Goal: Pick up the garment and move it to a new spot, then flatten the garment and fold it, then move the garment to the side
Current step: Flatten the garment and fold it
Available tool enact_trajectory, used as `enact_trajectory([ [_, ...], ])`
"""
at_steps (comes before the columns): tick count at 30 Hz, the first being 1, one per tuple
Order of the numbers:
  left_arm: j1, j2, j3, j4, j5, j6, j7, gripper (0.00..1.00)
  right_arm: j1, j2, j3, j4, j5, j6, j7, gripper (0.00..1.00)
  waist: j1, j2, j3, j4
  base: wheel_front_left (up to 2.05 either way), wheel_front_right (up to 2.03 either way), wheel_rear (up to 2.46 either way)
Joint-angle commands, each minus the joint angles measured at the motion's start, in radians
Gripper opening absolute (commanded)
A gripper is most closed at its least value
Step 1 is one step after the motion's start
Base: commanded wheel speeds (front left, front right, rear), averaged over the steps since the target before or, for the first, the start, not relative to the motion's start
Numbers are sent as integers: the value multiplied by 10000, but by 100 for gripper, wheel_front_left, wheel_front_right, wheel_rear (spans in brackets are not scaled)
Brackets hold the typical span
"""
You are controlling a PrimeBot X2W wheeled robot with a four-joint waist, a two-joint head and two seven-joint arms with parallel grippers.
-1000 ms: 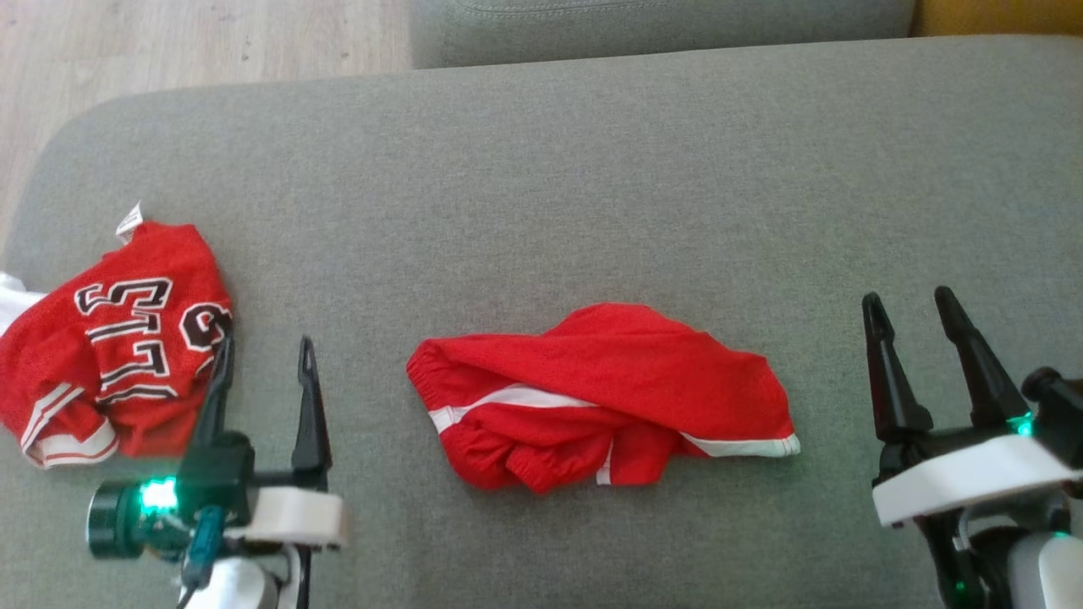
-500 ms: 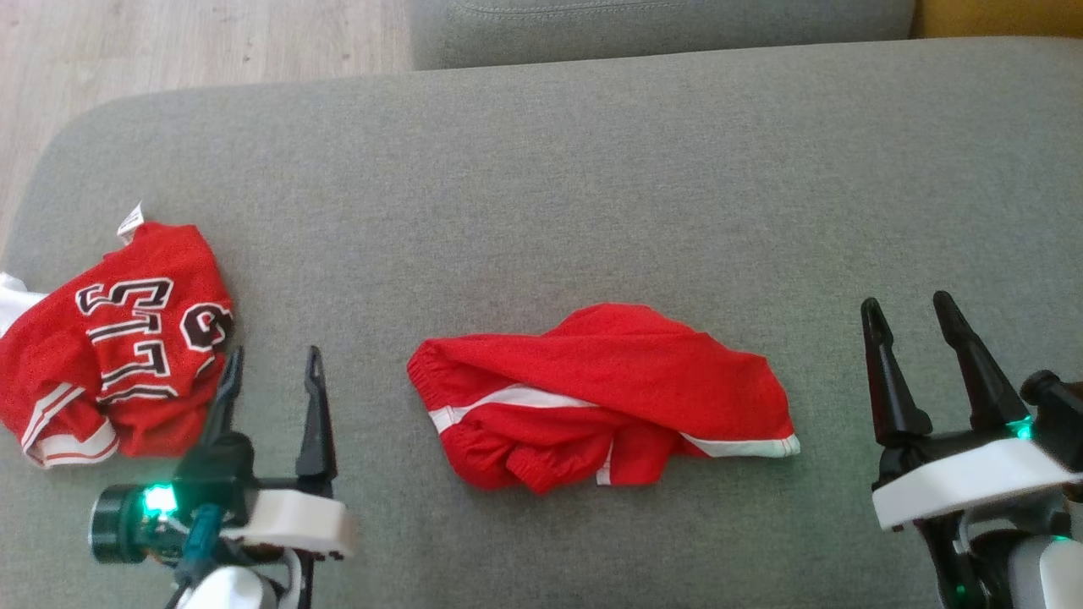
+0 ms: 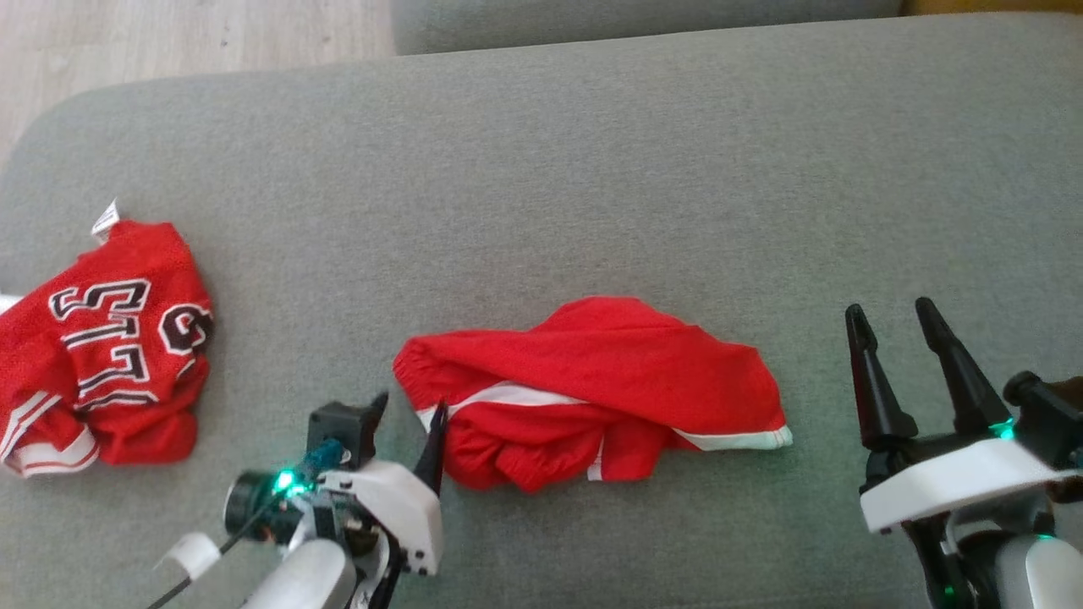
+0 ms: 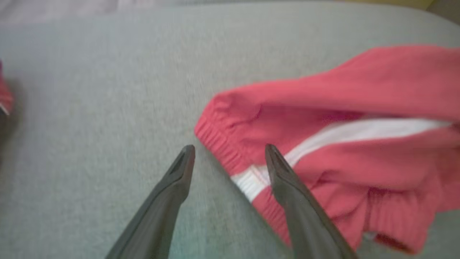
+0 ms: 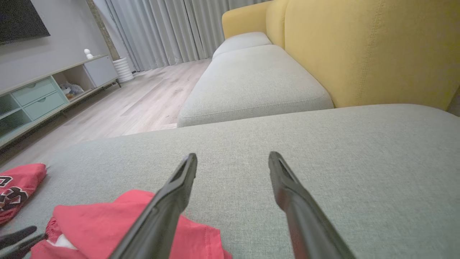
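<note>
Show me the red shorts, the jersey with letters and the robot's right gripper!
Shorts (image 3: 643,364): head view, red cloth above the white stripe.
Jersey (image 3: 110,334): head view, among its letters.
Right gripper (image 3: 887,306): head view, midway between its fingertips.

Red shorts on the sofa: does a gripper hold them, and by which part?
Nothing is held. The left gripper stands open at the waistband of the red shorts; the right gripper is open, apart from them.

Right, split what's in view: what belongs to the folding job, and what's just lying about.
Job: red shorts, crumpled mid-cushion; left gripper, jaws open at their waistband; right gripper, open, off to the side; grey cushion underneath.
Lying about: red lettered jersey at the cushion's left end; yellow sofa back; cabinet.
</note>
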Motion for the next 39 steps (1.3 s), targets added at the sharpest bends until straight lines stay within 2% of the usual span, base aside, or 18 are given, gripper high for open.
enact_trajectory([
  [1,-407,73,273,-160,-75,-39,66,100,-335,-94,246,-341,76,-7,-30,100,0,0,-15,-69,0,0,0],
  [13,-586,-185,-393,729,-604,-871,1325,100,-277,-51,87,-103,166,-7,-140,100,0,0,115,-286,0,0,0],
  [14,-574,-192,-471,746,-650,-955,1470,93,-271,-46,66,-77,172,-7,-140,100,0,0,130,-288,0,0,0],
  [15,-574,-197,-525,739,-675,-1013,1551,49,-259,-44,39,-57,168,-7,-143,100,0,0,148,-288,0,0,0],
  [16,-587,-191,-566,724,-666,-1038,1586,32,-239,-48,0,-34,162,-7,-146,100,0,0,166,-287,0,0,0],
  [17,-595,-188,-585,710,-658,-1041,1586,0,-201,-63,-46,-1,142,-7,-131,100,0,0,173,-287,0,0,0],
  [23,-568,-188,-475,569,-655,-889,1249,0,407,-306,-155,-10,19,-7,250,100,0,0,235,-264,0,0,0],
  [30,-536,-125,-346,553,-724,-794,1017,0,1240,-648,954,85,377,-7,1229,100,0,0,265,-337,0,0,0],
  [39,-625,-209,-402,642,-737,-777,877,0,768,-447,1493,1585,525,-7,1306,100,0,0,279,-246,0,0,0],
])
